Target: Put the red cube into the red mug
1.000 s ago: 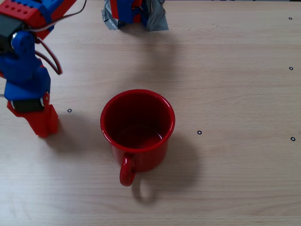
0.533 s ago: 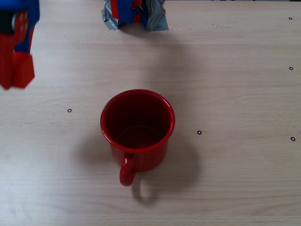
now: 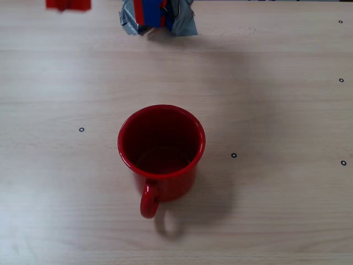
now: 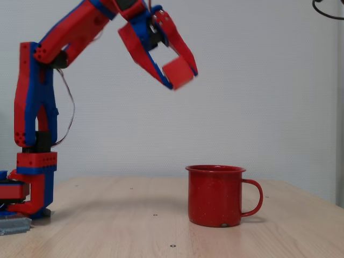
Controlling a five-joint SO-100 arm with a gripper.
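Pale wooden table [image 4: 107,226], white wall [image 4: 258,80]

Glossy red enamel mug [image 4: 216,195], red inside, faintly speckled. Small matte red cube [image 4: 178,72]. Red-and-blue plastic arm [image 4: 37,107]. Pale wood-grain table [image 3: 276,110].

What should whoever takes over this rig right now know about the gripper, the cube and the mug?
Gripper: shut on the red cube, raised high above the table. In the side-on fixed view it hangs to the left of the red mug, not yet over it. In the overhead fixed view only a bit of red shows at the top edge.
Mug: upright on the table, empty as far as the overhead view shows, handle toward the bottom of that picture.
Done: cube picked up and lifted.
Left: carry the cube over the mug's opening, lower, release.
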